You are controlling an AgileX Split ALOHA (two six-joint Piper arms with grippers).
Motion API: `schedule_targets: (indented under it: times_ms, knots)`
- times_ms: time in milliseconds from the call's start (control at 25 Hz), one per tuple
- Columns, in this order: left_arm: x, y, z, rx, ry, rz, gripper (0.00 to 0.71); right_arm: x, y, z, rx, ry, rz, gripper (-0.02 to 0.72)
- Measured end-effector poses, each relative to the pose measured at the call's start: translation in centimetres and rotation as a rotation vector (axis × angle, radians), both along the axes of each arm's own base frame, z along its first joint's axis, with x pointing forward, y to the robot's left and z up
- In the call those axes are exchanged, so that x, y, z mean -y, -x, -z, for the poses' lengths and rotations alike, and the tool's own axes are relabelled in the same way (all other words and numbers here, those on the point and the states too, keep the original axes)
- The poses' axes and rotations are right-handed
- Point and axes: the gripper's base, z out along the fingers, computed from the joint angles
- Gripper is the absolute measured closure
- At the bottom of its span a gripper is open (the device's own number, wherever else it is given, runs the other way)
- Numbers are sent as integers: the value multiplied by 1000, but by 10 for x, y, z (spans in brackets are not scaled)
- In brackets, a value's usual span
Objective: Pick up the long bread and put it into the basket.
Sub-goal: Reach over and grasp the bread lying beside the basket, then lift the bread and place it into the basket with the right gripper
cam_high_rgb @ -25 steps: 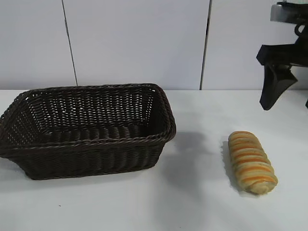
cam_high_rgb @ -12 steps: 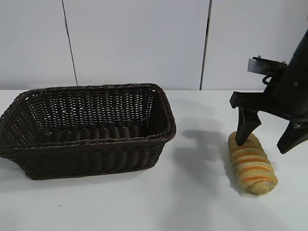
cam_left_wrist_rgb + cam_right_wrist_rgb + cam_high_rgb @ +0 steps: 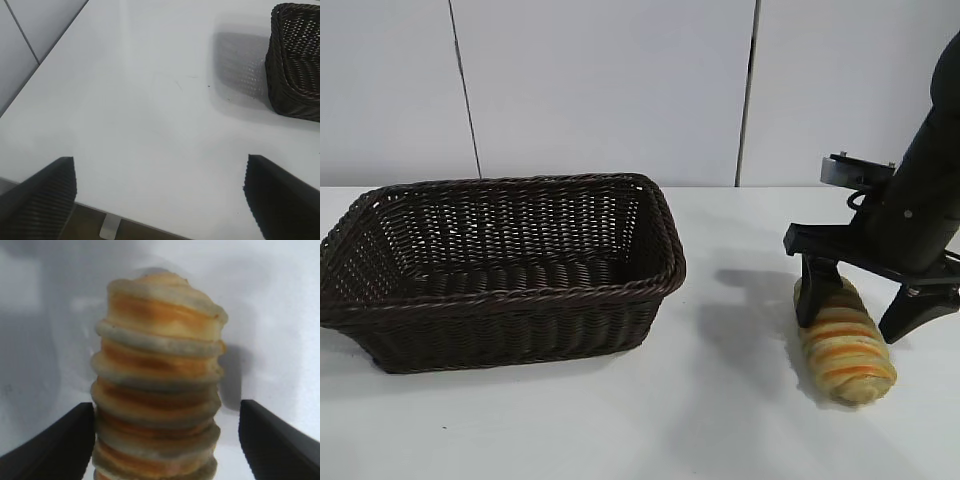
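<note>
White tabletop [image 3: 740, 420] carries the basket [image 3: 500, 270] at left, unchanged. Left pincer [image 3: 160, 200] is parked near the tabletop edge, fingers wide apart. At right, the long bread [image 3: 845, 345] lies unmoved; the right pincer [image 3: 860, 310] has descended since the earlier frame and straddles the loaf's far end, fingers [image 3: 818, 292] apart, not yet clamped.

Looks like a robot lab test cell, not a home. Plain white counter [image 3: 740, 420], bare white panelled wall [image 3: 600, 90] with dark vertical seams behind it. Black robot arm [image 3: 920, 200] working over the counter. Only props out: a wicker basket [image 3: 500, 330] and a fake-looking striped bread [image 3: 845, 350].
</note>
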Motion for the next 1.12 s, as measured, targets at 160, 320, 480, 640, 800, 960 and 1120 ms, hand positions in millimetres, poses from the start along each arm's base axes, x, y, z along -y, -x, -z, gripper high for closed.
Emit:
schedule_targets:
  times_ms: [160, 320, 480, 640, 800, 960, 1120]
  knots:
    - [0, 0, 0, 0, 0, 0, 56, -1, 0, 0, -4, -9, 8, 590]
    - [0, 0, 0, 0, 0, 0, 56, -1, 1, -1, -21, -13, 6, 590]
    - [0, 0, 0, 0, 0, 0, 56, -2, 0, -12, -68, -11, -31, 591]
    - [0, 0, 0, 0, 0, 0, 56, -5, -14, -69, 40, -23, -63, 591]
    - [0, 0, 0, 0, 0, 0, 56, -7, -22, -150, 187, -44, -102, 603]
    - [0, 0, 0, 0, 0, 0, 56, -8, -20, -206, 273, -49, -145, 608]
    - [0, 0, 0, 0, 0, 0, 56, -9, -19, -227, 300, -50, -160, 608]
